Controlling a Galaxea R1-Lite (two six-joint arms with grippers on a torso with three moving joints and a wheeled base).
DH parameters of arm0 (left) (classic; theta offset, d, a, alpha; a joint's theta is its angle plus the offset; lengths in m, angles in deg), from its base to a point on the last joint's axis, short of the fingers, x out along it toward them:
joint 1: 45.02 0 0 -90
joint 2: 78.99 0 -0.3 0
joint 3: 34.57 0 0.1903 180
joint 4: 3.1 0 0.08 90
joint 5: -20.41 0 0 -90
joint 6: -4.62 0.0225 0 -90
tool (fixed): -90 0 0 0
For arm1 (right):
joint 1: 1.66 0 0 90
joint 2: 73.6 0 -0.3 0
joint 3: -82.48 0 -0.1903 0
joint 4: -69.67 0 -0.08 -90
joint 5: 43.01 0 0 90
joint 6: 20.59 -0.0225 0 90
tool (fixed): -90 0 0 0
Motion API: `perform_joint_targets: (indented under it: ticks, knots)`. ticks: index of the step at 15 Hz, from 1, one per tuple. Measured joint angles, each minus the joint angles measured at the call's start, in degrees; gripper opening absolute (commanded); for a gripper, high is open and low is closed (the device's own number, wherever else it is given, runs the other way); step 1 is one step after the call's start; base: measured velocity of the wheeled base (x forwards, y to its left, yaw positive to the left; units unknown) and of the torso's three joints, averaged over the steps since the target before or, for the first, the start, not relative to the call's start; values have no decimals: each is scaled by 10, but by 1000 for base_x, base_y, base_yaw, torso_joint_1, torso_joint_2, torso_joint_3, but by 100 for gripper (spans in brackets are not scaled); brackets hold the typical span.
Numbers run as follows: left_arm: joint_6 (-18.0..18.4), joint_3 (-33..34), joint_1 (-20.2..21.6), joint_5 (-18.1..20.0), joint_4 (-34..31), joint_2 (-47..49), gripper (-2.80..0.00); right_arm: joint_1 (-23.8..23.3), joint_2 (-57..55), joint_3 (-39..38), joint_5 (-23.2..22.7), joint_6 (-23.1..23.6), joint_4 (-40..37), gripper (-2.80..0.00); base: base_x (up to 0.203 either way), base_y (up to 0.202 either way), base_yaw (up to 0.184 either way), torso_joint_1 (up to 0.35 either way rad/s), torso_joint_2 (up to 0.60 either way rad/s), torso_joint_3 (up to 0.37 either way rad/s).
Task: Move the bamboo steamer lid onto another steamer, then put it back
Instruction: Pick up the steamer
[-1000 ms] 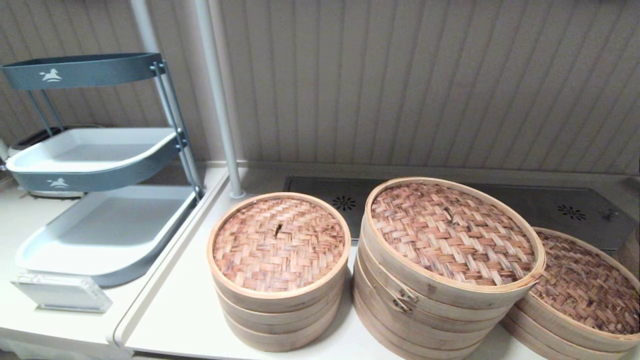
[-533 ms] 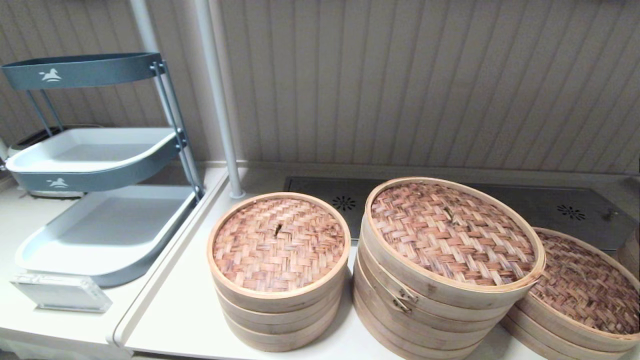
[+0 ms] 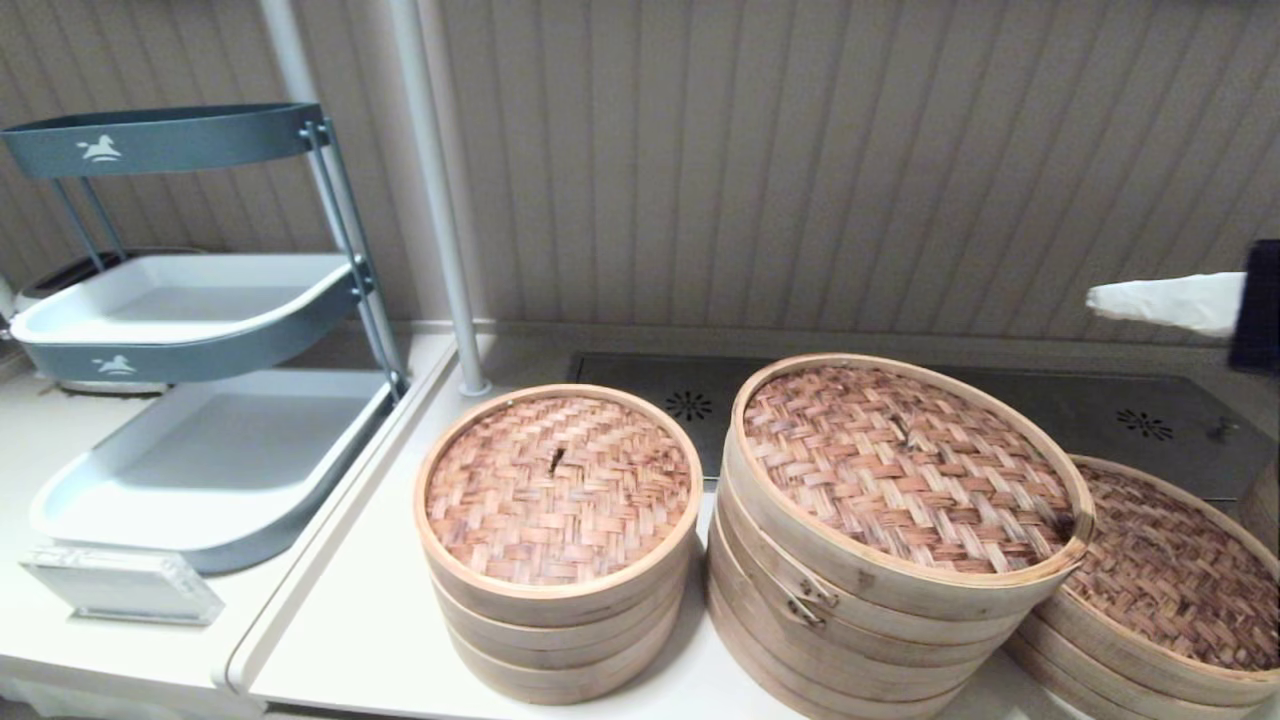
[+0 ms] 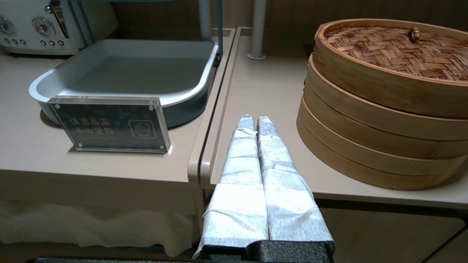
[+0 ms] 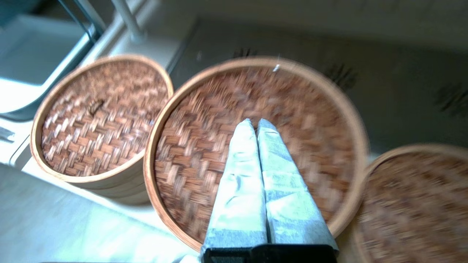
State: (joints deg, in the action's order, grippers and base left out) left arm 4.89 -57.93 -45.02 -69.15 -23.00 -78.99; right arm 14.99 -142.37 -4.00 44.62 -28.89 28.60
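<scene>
**Q:** Right arm — where is it?

**A:** My right gripper [image 3: 1095, 297] hangs in the air at the right edge of the head view, above and well apart from the bamboo steamer lid [image 3: 905, 465]. Fingers pressed together, wrapped in pale cloth, holding nothing. From the wrist it points down over the woven top [image 5: 256, 120].

**Q:** And the lid itself?

**A:** Seated on the tall wide stack with the metal clasp [image 3: 805, 598], middle of the counter [image 3: 350, 630]. Pale rim, reddish-tan weave, small centre loop.

**Q:** The other steamer?

**A:** The low stack with the darker brown top [image 3: 1170, 570] sits just right of the clasp stack, partly behind it, its own lid on.

**Q:** Anything else near?

**A:** The narrower three-tier stack [image 3: 557, 540] stands just left. Further left, a grey tiered rack [image 3: 200, 330] with trays and a small acrylic sign [image 3: 120, 585].

**Q:** Left arm?

**A:** My left gripper [image 4: 252, 118] is low at the counter's front edge, fingers together, empty, beside the three-tier stack.
</scene>
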Motion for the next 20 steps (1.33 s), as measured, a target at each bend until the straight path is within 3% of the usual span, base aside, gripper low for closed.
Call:
perform_joint_targets:
  ticks: [5, 6, 9, 20]
  knots:
    - [0, 0, 0, 0, 0, 0, -280, 101, -136, 47, 142, -76, -65, -280, 0, 0, 0, 0, 0, 0]
    - [0, 0, 0, -1, 0, 0, -280, 110, -151, 47, 161, -81, -66, 0, 0, 0, 0, 0, 0, 0]
    - [0, 0, 0, -1, 0, 0, -280, 128, -180, 30, 200, -93, -62, 0, 0, 0, 0, 0, 0, 0]
    - [0, 0, 0, 0, 0, 0, -280, 127, -214, -14, 230, -120, 21, 0, 0, 0, 0, 0, 0, 0]
